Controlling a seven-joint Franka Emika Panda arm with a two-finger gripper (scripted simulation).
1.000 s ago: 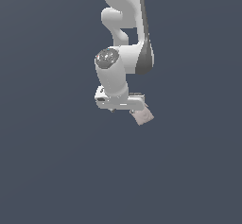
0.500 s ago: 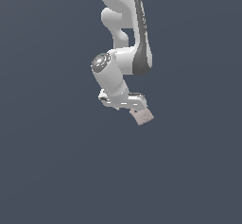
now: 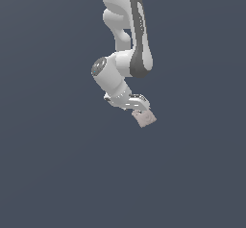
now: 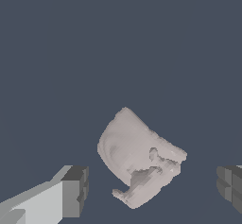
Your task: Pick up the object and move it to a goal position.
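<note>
Against the blank grey backdrop I see the block [image 4: 139,159] between my pincer's [image 4: 153,190] spread fingers, neither one touching.

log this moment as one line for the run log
phase: approach | gripper: open, fingers either side of the object, not touching | object: not grasped, below gripper | goal: not visible

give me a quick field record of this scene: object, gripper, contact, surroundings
object: pale pinkish-beige mottled block, lumpy in the wrist view
gripper: gripper with jaws spread wide, one finger on each side of the block
contact: clear gaps between block and both fingers in the wrist view; no grip
arm: glossy white arm angled down toward the block
surroundings: plain dark grey-blue, no goal marker visible
</note>
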